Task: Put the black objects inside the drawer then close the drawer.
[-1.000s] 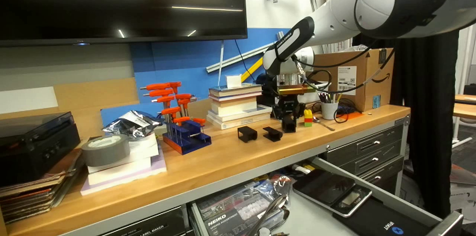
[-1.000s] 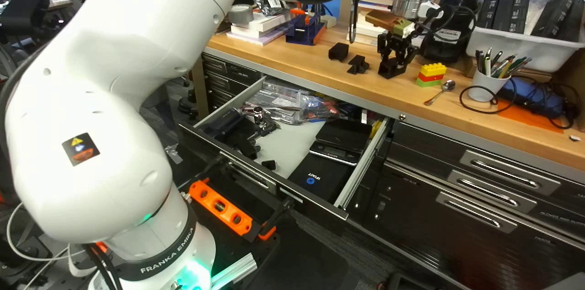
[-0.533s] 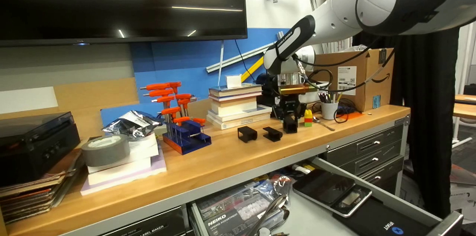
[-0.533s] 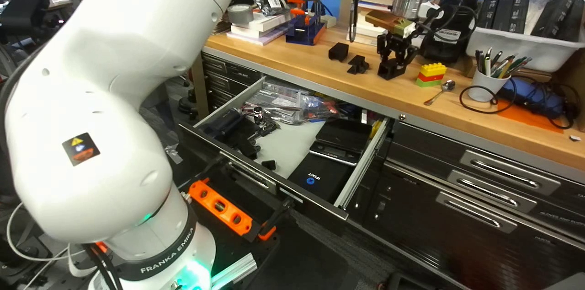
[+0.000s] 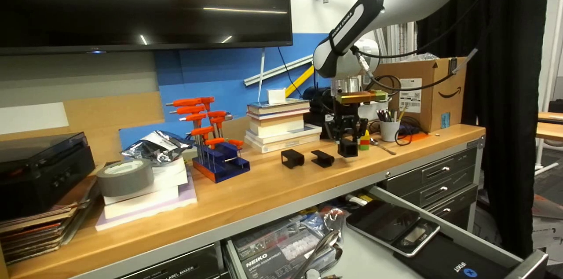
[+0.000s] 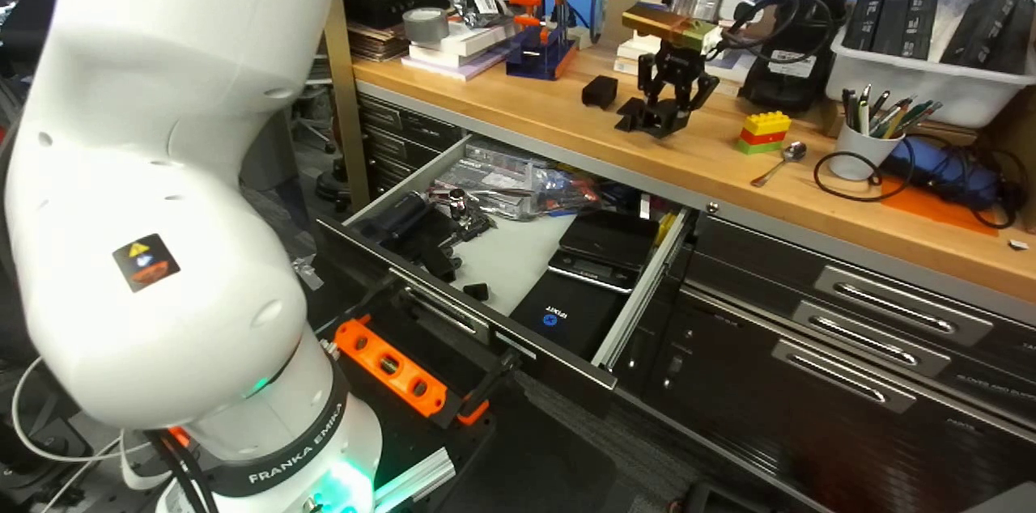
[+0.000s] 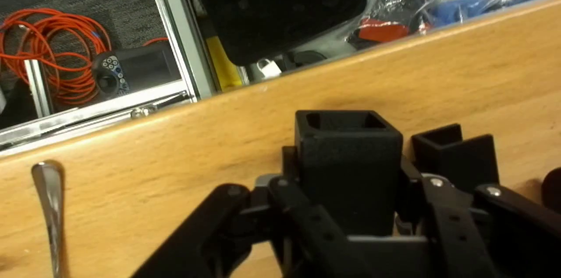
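My gripper (image 5: 349, 139) is shut on a hollow square black block (image 5: 349, 149), held upright a little above the wooden bench top. In the wrist view, the block (image 7: 348, 172) sits between both fingers, its open end showing. A second black piece (image 5: 322, 159) and a third (image 5: 292, 158) lie on the bench to the left. In an exterior view, the held block (image 6: 662, 120) partly covers the second piece (image 6: 630, 115); the third (image 6: 600, 91) is fully visible. The grey drawer (image 6: 506, 258) stands pulled open below the bench edge.
The drawer holds a scale (image 6: 595, 269), a black iFixit case (image 6: 566, 315), bagged items (image 6: 518, 185) and dark parts. On the bench are toy bricks (image 6: 763, 133), a spoon (image 6: 781, 163), a pen cup (image 6: 866, 149), stacked books (image 5: 281, 127) and a tool stand (image 5: 220, 160).
Over the last half second my gripper has lifted the black block slightly and carried it toward the bench's front edge, nearer the second piece. The arm's upper links have swung with it.
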